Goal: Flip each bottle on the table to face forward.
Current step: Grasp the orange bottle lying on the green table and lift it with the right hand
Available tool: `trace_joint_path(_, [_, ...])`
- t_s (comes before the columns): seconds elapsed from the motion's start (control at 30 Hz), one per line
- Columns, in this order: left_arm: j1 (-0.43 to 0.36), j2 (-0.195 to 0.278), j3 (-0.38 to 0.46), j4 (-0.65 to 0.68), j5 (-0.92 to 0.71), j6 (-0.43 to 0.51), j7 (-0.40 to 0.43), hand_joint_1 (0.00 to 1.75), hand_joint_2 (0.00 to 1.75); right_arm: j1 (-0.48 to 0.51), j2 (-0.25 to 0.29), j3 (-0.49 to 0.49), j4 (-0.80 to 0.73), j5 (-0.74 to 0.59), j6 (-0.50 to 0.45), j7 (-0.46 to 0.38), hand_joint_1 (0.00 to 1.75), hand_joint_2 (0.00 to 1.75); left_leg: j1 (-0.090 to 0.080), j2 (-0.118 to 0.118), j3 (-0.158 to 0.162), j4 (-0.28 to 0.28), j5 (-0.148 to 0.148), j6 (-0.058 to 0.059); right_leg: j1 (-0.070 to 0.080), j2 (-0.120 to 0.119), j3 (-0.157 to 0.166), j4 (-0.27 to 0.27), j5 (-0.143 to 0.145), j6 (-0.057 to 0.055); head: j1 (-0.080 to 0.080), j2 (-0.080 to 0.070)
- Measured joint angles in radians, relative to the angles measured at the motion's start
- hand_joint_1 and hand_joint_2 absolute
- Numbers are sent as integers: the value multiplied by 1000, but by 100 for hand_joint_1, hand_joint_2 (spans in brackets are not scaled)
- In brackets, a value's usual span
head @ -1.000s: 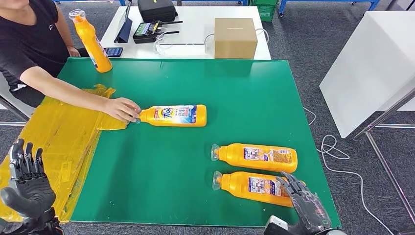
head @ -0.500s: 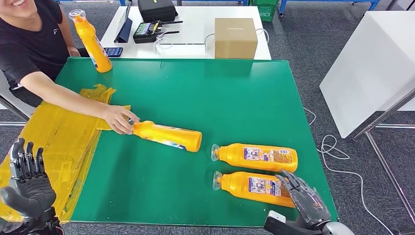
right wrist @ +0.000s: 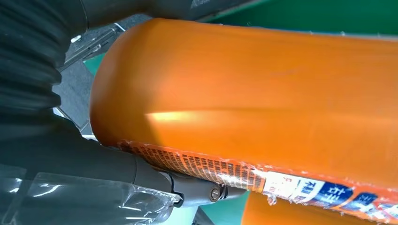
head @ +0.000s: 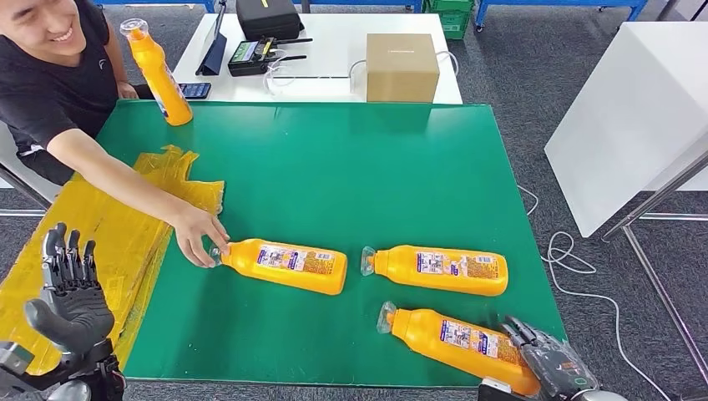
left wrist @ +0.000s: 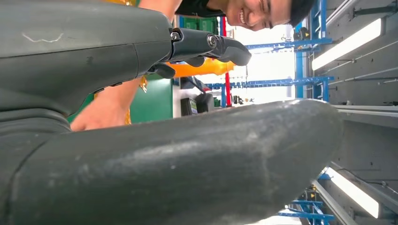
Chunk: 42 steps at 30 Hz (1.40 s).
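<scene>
Three orange plastic bottles lie back-label up — right hand (head: 553,368) grasps the nearest (head: 459,337), unturned; left hand (head: 71,294) released, idle.

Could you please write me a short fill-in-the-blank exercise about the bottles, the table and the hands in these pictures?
1. The table has a ____ top.
2. The robot's ____ hand grips the base of the nearest bottle.
3. A person's hand touches the cap end of a lying bottle, while one bottle stands ____ at the far corner.

Missing words: green; right; upright
</scene>
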Motion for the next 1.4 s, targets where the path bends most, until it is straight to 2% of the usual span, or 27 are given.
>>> trace_joint_path(0.17, [-8, 7, -17, 12, 8, 10, 6, 0, 0, -43, -44, 65, 6, -33, -13, 10, 175, 175, 0, 1, 3, 0, -1, 1, 0, 1, 3, -1, 0, 0, 0, 0])
trace_joint_path(0.43, [-6, 19, -20, 18, 22, 9, 0, 0, 0, -91, -35, 96, 58, -69, -79, -58, 175, 175, 0, 5, 5, 0, -2, 2, 1, 5, 5, -1, 0, 0, 0, 0])
trace_joint_path(0.57, [3, 22, -17, 19, 24, 2, -6, 0, 0, -110, 16, 76, 83, -75, -124, -158, 175, 175, 1, 7, 5, 0, -2, 2, 1, 5, 5, -1, 1, 0, 0, 0])
trace_joint_path(0.8, [22, 23, 11, 17, 42, -24, -12, 0, 0, -119, 175, -30, 90, -68, -122, -329, 175, 175, 1, 4, 2, 0, 1, 2, 1, 4, 3, -1, 1, 0, 0, 0])
trace_joint_path(0.93, [26, 22, 28, 17, 55, -43, -6, 0, 175, -136, 252, -102, 73, -80, -111, -407, 175, 175, 1, 2, -1, 0, 1, 2, 1, 3, 2, -1, 1, 1, 0, 0])
trace_joint_path(1.07, [28, 22, 37, 17, 106, -103, 64, 0, 175, -193, 342, -162, 54, -90, -84, -497, 175, 175, 0, 2, -2, 0, 1, 2, 1, 3, 1, -1, 1, 1, 0, 0])
trace_joint_path(1.2, [28, 22, 38, 17, 181, -181, 125, 0, 175, -283, 417, -205, 52, -103, -40, -516, 175, 175, 0, 2, -2, 0, 2, 2, 1, 3, 1, -1, 1, 1, 0, 0])
trace_joint_path(1.4, [24, 22, 5, 26, 325, -292, 228, 0, 175, -440, 487, -214, 124, -134, -5, -531, 175, 175, 0, 2, -3, 0, 3, 2, 1, 3, 0, -1, 2, 2, 0, 0])
